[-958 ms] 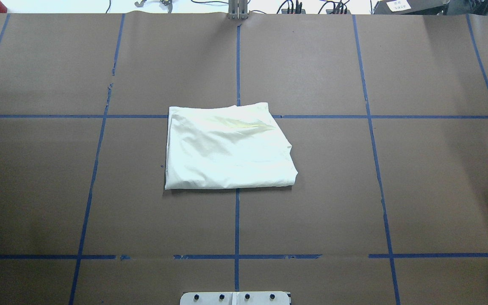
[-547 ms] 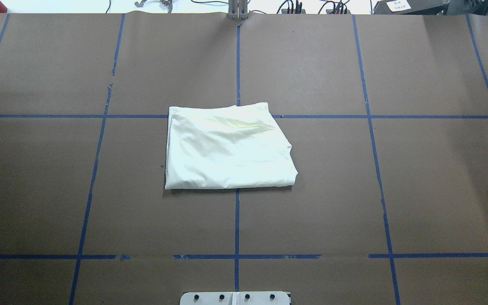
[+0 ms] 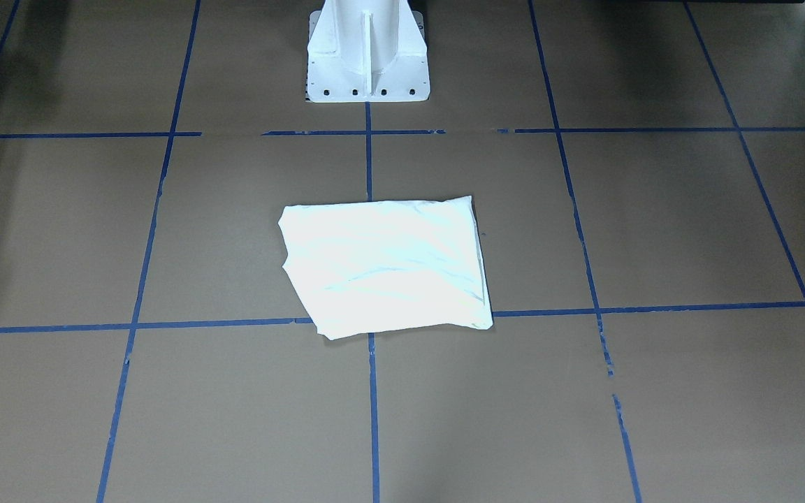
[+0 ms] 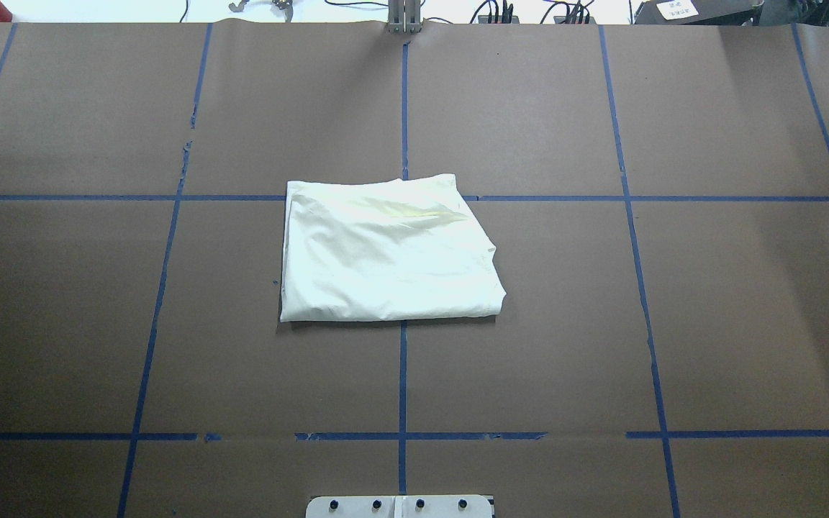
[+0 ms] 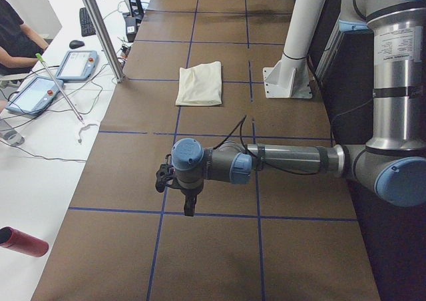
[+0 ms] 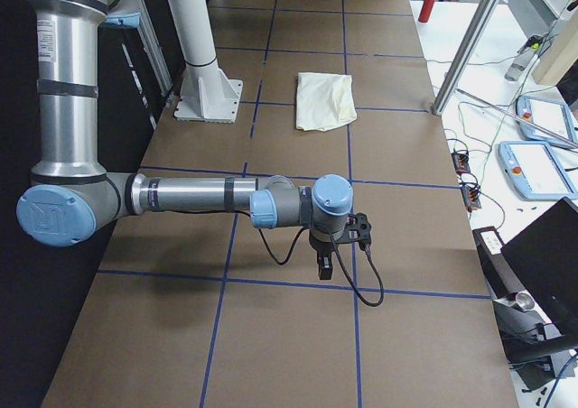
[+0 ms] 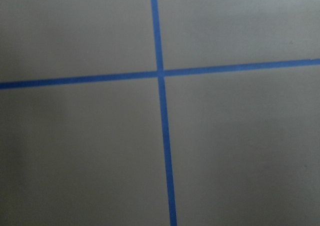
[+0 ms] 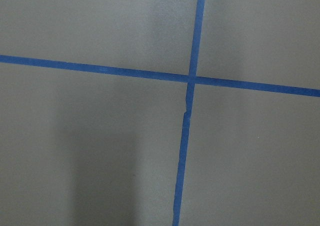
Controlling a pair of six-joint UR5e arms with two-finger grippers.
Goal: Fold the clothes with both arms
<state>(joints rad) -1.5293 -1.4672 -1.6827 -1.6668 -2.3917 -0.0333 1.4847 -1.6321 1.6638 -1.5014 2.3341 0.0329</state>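
The cream T-shirt (image 4: 386,252) lies folded into a compact rectangle at the table's middle, plain side up; its print is hidden apart from a faint yellow smear near the far edge. It also shows in the front view (image 3: 385,265) and both side views (image 5: 200,82) (image 6: 327,99). Neither arm is near it. My left gripper (image 5: 188,204) hangs over the table's left end, pointing down. My right gripper (image 6: 323,268) hangs over the right end, pointing down. I cannot tell whether either is open or shut. The wrist views show only brown table and blue tape.
The white pedestal base (image 3: 366,77) stands at the robot's side of the table. Blue tape lines grid the brown table (image 4: 529,345). An operator (image 5: 13,34), teach pendants (image 5: 76,64) (image 6: 542,164), a metal post (image 5: 100,28) and a red cylinder (image 5: 23,241) are beyond the far edge.
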